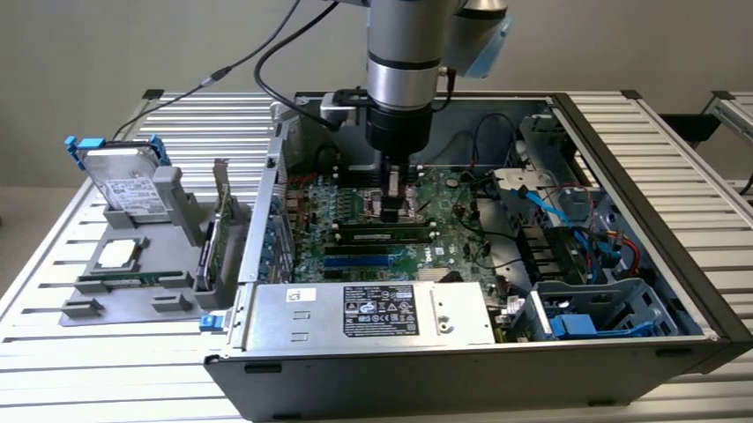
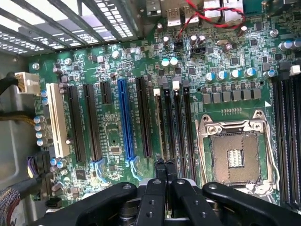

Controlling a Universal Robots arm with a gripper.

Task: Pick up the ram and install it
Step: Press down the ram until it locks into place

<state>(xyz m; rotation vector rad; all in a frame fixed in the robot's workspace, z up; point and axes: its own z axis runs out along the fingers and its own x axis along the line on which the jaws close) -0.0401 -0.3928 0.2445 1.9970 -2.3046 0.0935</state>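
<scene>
The ram (image 1: 383,235), a narrow green stick with black chips, stands on edge in a motherboard memory slot inside the open computer case (image 1: 659,220). In the wrist view the ram (image 2: 159,127) shows edge-on in the slot nearest the long black card slots. My gripper (image 1: 394,210) points straight down over the ram's middle, shut, with nothing between its fingers. In the wrist view the gripper (image 2: 164,165) has its black fingertips (image 2: 160,165) pressed together right above the ram's top edge. Whether they touch it I cannot tell.
A silver power supply (image 1: 376,308) sits at the case's front, with a drive cage (image 1: 588,317) and cables (image 1: 553,198) on the exterior view's right. Outside, a grey fixture (image 1: 130,264) holds a hard drive (image 1: 123,181) and an upright expansion card (image 1: 219,233). A CPU socket (image 2: 235,155) lies beside the memory slots.
</scene>
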